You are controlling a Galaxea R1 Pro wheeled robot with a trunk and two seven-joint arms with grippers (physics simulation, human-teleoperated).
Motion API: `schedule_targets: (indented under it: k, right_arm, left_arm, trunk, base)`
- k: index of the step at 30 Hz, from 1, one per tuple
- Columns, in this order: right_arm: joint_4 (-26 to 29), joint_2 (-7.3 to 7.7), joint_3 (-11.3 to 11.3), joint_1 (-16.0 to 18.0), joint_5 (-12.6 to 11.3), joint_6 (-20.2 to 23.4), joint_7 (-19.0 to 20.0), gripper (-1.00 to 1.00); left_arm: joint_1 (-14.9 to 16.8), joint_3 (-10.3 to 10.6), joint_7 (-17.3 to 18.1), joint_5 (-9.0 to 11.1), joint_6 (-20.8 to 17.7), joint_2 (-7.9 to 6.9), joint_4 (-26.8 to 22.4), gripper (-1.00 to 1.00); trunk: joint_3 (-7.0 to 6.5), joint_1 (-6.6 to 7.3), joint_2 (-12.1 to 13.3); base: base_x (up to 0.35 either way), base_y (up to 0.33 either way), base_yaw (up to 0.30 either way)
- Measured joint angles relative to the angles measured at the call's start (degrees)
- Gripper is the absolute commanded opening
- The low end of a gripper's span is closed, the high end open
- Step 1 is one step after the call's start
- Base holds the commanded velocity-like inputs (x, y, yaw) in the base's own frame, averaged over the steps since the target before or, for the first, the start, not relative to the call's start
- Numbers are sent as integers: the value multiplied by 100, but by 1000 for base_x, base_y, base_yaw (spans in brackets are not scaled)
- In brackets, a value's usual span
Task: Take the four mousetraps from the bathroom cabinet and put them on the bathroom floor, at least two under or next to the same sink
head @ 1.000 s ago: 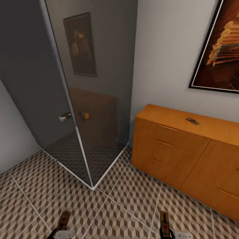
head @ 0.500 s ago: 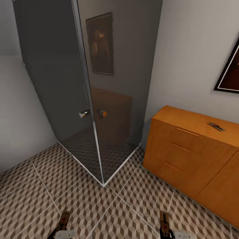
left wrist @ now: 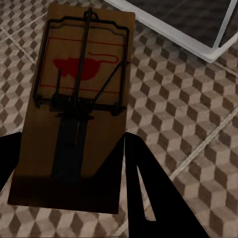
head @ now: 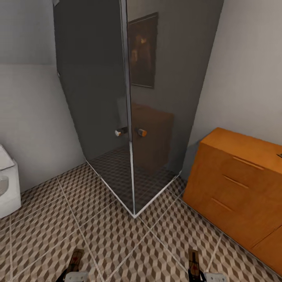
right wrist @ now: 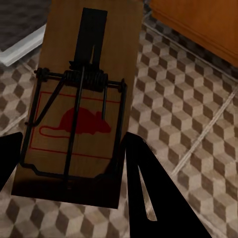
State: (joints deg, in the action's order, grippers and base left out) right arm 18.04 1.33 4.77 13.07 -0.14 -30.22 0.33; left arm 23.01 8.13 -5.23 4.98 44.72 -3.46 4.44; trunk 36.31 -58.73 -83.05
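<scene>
Each gripper holds one mousetrap above the cube-patterned bathroom floor (head: 117, 235). My left gripper (head: 71, 274) is shut on a brown wooden mousetrap (head: 75, 258), whose wire bar and red mouse print show in the left wrist view (left wrist: 82, 94). My right gripper (head: 196, 275) is shut on a second mousetrap (head: 193, 259), seen close up in the right wrist view (right wrist: 84, 99). Dark fingers (left wrist: 144, 188) (right wrist: 146, 188) flank both boards. The orange-brown cabinet (head: 235, 188) stands against the right wall. A small dark item (head: 279, 155) lies on its top at the picture's edge.
A dark glass shower enclosure (head: 129, 117) with a round door knob (head: 141, 132) stands ahead, its corner frame (head: 134, 214) reaching the floor. A white fixture (head: 8, 186) sits at the far left against the wall. Open tiled floor lies between the shower corner and me.
The head view has swung left: shower and cabinet slid right in the picture, and the white fixture came into view. Both grippers hold their mousetraps as before.
</scene>
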Motion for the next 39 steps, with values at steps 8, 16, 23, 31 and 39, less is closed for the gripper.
schedule_targets:
  k: [8, 16, 23, 31, 39]
  right_arm:
    - [-1, 0, 0, 0, 0, 1, -4, -100]
    - [0, 0, 0, 0, 0, 0, -1, -100]
    - [-3, 0, 0, 0, 0, 1, -6, -100]
    - [-9, 0, 0, -1, 0, 0, -5, -100]
    - [-9, 0, 0, 0, 0, 0, -5, -100]
  left_arm:
    - [0, 0, 0, 1, 0, 0, 0, -100]
    - [0, 0, 0, 1, 0, 0, 0, -100]
    - [0, 0, 0, 1, 0, 0, 0, -100]
    - [0, 0, 0, 1, 0, 0, 0, -100]
    - [0, 0, 0, 1, 0, 0, 0, -100]
  trunk:
    - [16, 0, 0]
    - [38, 0, 0]
    - [57, 0, 0]
    - [76, 0, 0]
    - [96, 0, 0]
  base:
    - [0, 0, 284]
    - [0, 0, 284]
    - [0, 0, 284]
    - [0, 0, 284]
    - [0, 0, 284]
